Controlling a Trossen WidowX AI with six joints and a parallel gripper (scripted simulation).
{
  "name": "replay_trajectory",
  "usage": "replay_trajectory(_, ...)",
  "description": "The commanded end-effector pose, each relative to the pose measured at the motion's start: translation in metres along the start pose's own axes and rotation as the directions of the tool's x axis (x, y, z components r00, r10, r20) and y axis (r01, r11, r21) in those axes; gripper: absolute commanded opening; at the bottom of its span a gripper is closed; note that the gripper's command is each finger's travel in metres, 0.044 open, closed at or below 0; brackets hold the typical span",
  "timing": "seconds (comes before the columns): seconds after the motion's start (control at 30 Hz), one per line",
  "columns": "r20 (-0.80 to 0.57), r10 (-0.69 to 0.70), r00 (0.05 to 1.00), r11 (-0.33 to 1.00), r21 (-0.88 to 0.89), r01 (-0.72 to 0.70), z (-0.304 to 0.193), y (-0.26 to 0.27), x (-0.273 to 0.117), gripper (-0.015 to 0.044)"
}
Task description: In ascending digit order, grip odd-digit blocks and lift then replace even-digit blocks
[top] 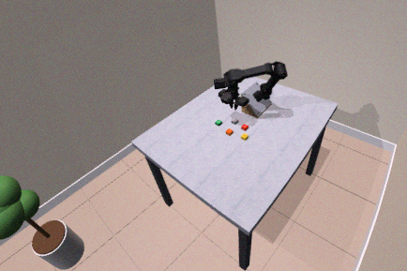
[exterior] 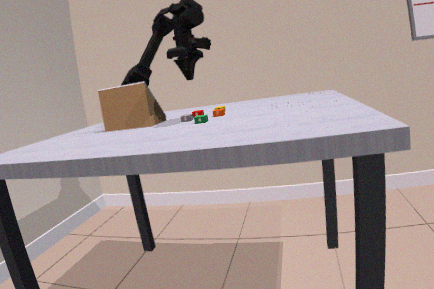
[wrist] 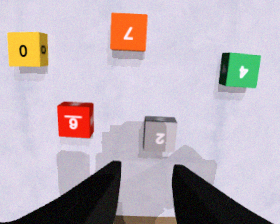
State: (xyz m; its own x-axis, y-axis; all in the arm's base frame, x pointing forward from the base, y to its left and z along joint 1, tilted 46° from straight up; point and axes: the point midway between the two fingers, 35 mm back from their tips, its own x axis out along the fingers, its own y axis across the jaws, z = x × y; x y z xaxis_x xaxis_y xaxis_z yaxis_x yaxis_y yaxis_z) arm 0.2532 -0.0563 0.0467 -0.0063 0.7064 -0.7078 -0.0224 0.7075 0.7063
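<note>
My gripper (top: 233,106) (exterior: 189,78) (wrist: 147,171) hangs high above the table, its fingers partly open with nothing between them. In the wrist view the grey block (top: 234,121) (exterior: 186,118) (wrist: 160,135), an upside-down 2, lies just ahead of the fingertips. The red block (top: 245,127) (exterior: 198,113) (wrist: 75,120) is left of it; its digit reads as an upside-down underlined 9. The green block (top: 218,123) (exterior: 201,119) (wrist: 242,70) shows 4, at right. The orange block (top: 229,131) (exterior: 218,113) (wrist: 128,32) shows 7, at top. The yellow block (top: 244,137) (exterior: 220,108) (wrist: 25,49) shows 0, at upper left.
A brown box (exterior: 125,108) with a sloping grey top (top: 258,97) stands near the arm's base, beside the blocks. All blocks rest on the pale table (top: 202,156) (exterior: 275,131). The gripper's shadow falls around the grey block.
</note>
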Motion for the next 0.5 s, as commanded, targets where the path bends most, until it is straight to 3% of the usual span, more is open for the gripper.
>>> replay_trajectory(0.0, -0.01, 0.011, 1.0, 1.0, -0.014, -0.011, -0.017, -0.015, 0.005, 0.012)
replay_trajectory(0.07, -0.01, 0.011, 1.0, 1.0, -0.014, -0.011, -0.017, -0.015, 0.005, 0.012)
replay_trajectory(0.3, -0.009, 0.014, 1.0, 1.0, -0.015, -0.014, -0.017, -0.013, 0.083, 0.0304)
replay_trajectory(0.4, -0.009, 0.014, 1.0, 1.0, -0.015, -0.014, -0.018, -0.013, 0.086, 0.0382)
replay_trajectory(0.47, -0.009, 0.014, 1.0, 1.0, -0.015, -0.014, -0.018, -0.013, 0.086, 0.04)
